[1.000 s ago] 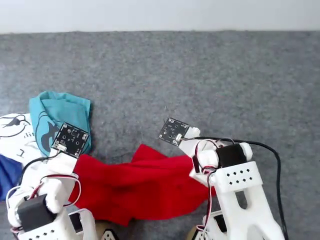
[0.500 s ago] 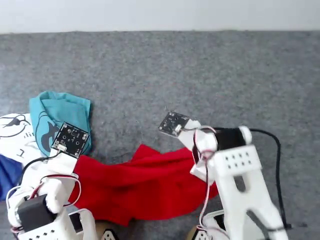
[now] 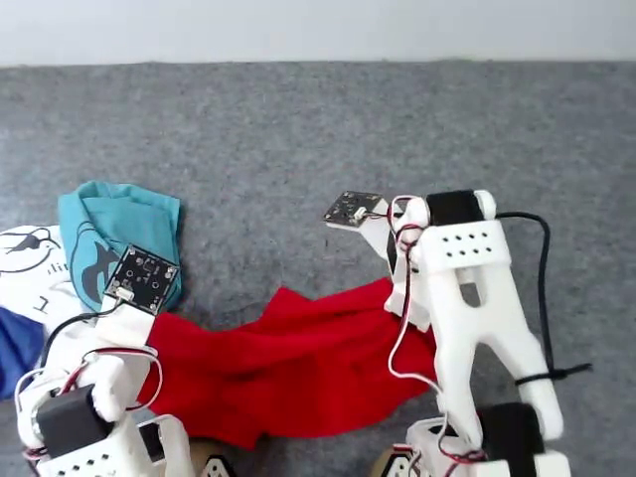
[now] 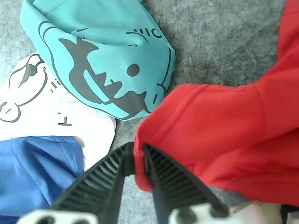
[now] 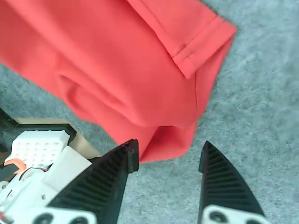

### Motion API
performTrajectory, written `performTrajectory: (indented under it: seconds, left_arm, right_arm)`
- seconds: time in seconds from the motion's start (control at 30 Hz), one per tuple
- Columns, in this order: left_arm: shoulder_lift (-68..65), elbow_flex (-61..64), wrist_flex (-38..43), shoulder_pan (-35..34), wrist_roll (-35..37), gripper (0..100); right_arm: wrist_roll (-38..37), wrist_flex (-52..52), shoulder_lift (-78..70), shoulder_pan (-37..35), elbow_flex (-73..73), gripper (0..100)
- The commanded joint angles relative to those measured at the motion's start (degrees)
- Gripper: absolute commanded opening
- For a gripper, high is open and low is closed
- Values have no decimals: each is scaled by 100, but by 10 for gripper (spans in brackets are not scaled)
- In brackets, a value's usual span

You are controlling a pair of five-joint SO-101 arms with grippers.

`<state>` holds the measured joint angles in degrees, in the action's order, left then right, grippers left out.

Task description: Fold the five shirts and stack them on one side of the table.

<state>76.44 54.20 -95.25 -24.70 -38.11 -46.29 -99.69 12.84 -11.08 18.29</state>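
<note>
A red shirt lies crumpled along the table's front edge. My left gripper is shut on the red shirt's hem at its left end, next to the teal shirt. My right gripper hangs open above the red shirt's right end, a sleeve corner under it and nothing between its fingers. In the high view the right arm stands over that end, and the left arm sits at the front left.
The teal shirt with a dark shark print lies at the left, partly over a white shirt. A blue shirt shows at the left edge. The grey table stretches bare toward the back and right.
The right arm has risen and swung toward the table's far side, still over the red shirt's right end. The left arm and the shirts at the left have not moved.
</note>
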Motion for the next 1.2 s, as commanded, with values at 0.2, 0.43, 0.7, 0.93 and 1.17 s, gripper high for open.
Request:
performTrajectory:
  seconds: [0.2, 0.43, 0.7, 0.93, 1.17]
  left_arm:
    - [35, -75, 53, 9, 26, 15]
    - [35, -84, 114, 9, 352, 15]
    - [35, -57, 132, 9, 352, 15]
    - [35, -66, 132, 9, 360, 15]
    - [35, -57, 132, 9, 360, 15]
  right_arm:
    - [-26, 1156, -523, 92, -220, 221]
    - [791, 1648, -1015, -215, -229, 222]
    - [1310, 1648, -1156, -611, -237, 221]
    - [1301, 1736, -1209, -699, -237, 221]
    - [1407, 1719, -1182, -875, -237, 221]
